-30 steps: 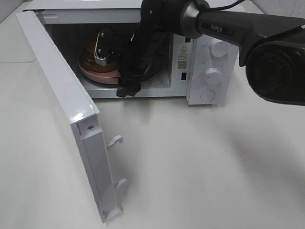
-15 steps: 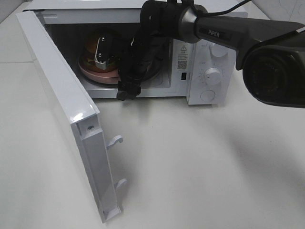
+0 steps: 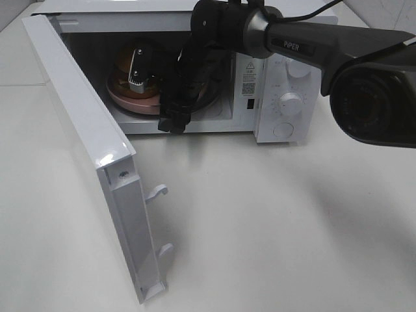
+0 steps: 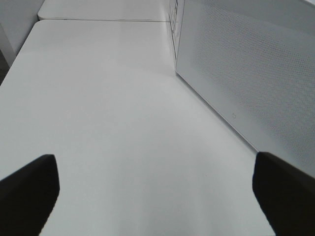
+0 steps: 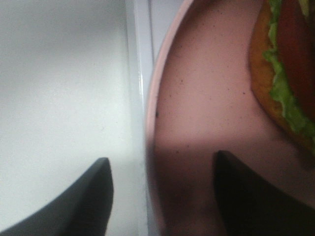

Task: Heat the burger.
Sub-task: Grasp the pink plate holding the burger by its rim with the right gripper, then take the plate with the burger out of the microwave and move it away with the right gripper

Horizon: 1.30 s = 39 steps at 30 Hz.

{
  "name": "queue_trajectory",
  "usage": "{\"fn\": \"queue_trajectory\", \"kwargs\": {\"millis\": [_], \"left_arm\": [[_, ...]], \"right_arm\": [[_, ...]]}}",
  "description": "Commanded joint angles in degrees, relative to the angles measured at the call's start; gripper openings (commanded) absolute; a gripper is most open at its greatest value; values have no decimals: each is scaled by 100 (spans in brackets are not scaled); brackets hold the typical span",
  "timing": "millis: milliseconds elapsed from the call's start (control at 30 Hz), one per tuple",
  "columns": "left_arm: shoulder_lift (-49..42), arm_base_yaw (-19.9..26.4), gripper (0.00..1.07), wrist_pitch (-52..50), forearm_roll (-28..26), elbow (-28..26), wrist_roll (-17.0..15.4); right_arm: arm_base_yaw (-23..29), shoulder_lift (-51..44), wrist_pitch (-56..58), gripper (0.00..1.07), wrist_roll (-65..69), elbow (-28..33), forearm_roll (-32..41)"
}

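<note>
Overhead, the right end effector (image 3: 153, 103) had barely shifted; the burger (image 3: 123, 65) sat on its pink dish (image 3: 133, 102) inside the microwave (image 3: 286, 97). The left end effector (image 4: 157, 191) gaped wide over the table (image 4: 123, 98). Right fingers (image 5: 93, 201) straddled the dish rim, spread apart, likely released.

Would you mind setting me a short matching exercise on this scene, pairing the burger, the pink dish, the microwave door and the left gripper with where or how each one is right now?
Column 1
1. burger
2. pink dish
3. microwave door
4. left gripper

Column 2
A. swung wide open
B. lying under the burger
C. open, above the white table
D. resting on the pink dish inside the microwave

Pairs: 1-D, 2-B, 3-A, 4-C
</note>
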Motion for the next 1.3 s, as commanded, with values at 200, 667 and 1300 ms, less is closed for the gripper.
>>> {"fn": "queue_trajectory", "kwargs": {"millis": [200, 667, 1300], "left_arm": [[-29, -34, 100, -80, -17, 23, 0], [-29, -34, 100, -80, -17, 23, 0], [-29, -34, 100, -80, -17, 23, 0]], "right_arm": [[-17, 57, 424, 0, 166, 34, -29], [-17, -69, 945, 0, 155, 34, -74], [-17, -487, 1255, 0, 384, 46, -212]]}}
